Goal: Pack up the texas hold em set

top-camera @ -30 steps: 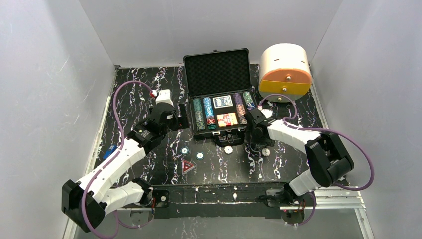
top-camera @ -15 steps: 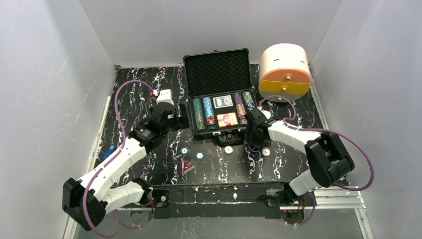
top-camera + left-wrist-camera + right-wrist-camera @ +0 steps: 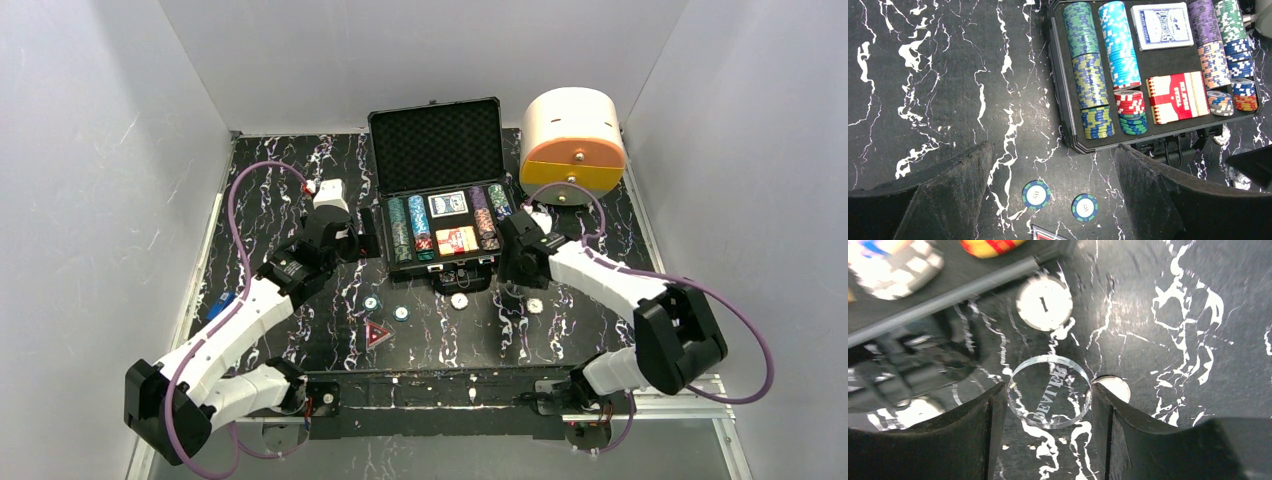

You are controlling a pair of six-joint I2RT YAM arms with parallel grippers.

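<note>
We are pinching the clear round dealer disc (image 3: pixel 1049 390) between our right fingers (image 3: pixel 973 440), which are touching both its edges, over the black white-veined table (image 3: pixel 300 190) just in front of the open black foam-lined briefcase (image 3: pixel 435 148). Our left fingers (image 3: pixel 948 200) are standing spread wide, hovering by the briefcase's left wall, near two loose blue-green chips (image 3: pixel 1036 194).

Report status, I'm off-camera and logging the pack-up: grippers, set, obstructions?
Left gripper open, empty, beside case. Right gripper straddling clear dealer button, grip unconfirmed. Case open; loose chips on table. No obstruction seen.
</note>
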